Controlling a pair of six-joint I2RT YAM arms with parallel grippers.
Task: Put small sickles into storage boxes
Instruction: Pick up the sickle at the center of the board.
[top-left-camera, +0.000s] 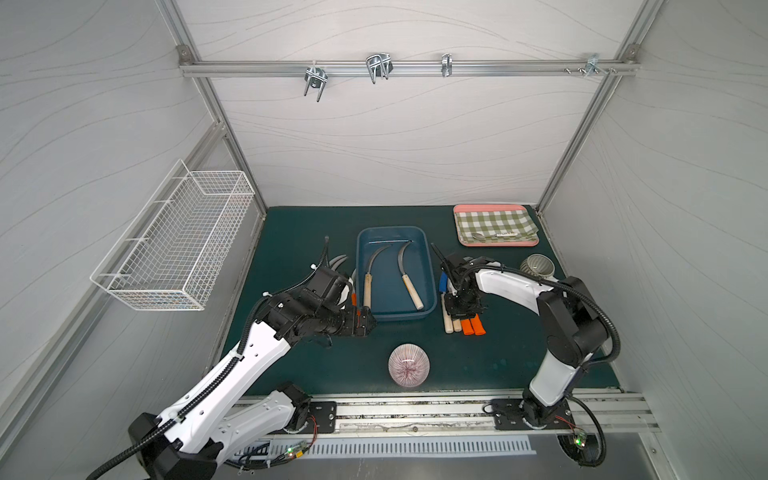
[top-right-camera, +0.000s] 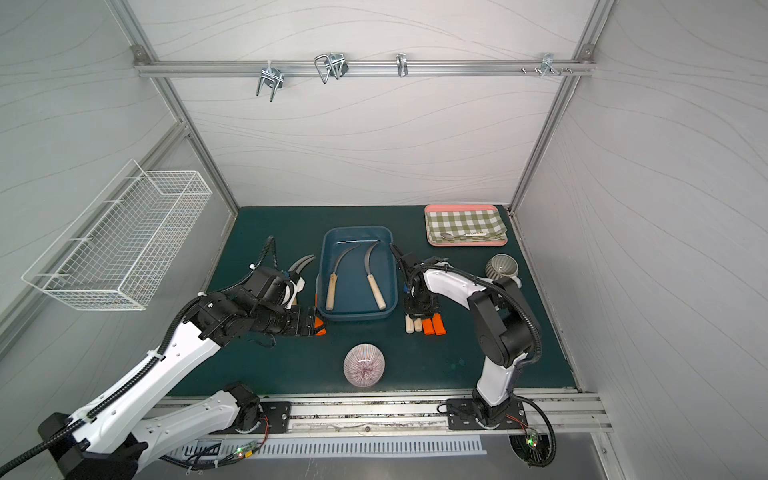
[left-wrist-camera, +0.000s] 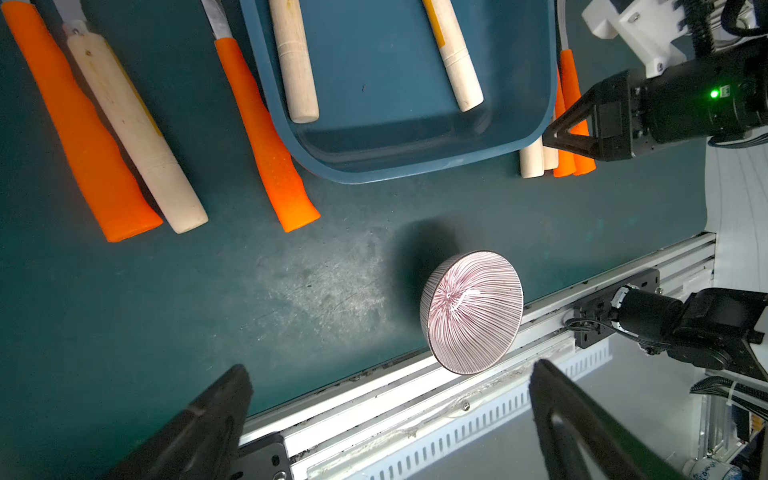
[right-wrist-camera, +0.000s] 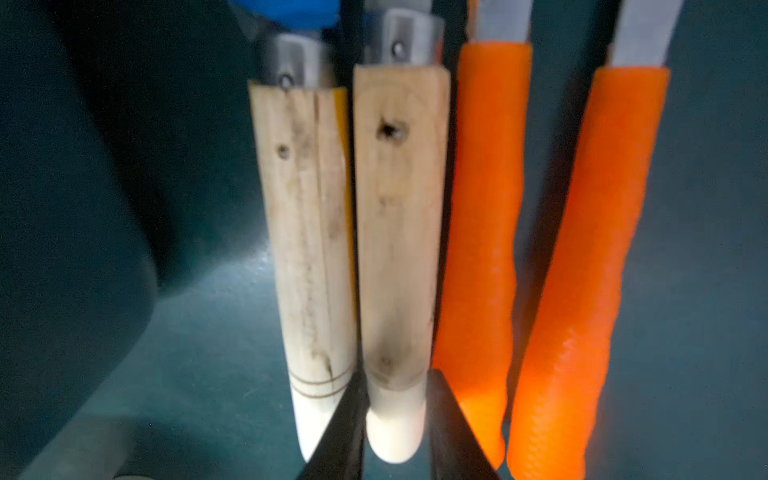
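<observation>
Right gripper (right-wrist-camera: 397, 424) pinched the pale wooden handle of a grey-bladed small sickle (right-wrist-camera: 399, 232), second in a row of four just beside the dark blue shallow plastic tub (top-left-camera: 397, 314), which held two wood-handled sickles (top-left-camera: 412, 293). Left gripper (left-wrist-camera: 390, 415) stood spread wide.

Arms (top-left-camera: 257, 349): white shells, black joints, ribbed black conduit (top-left-camera: 114, 460), green LED (left-wrist-camera: 714, 93); left hand (left-wrist-camera: 390, 365) black.
</observation>
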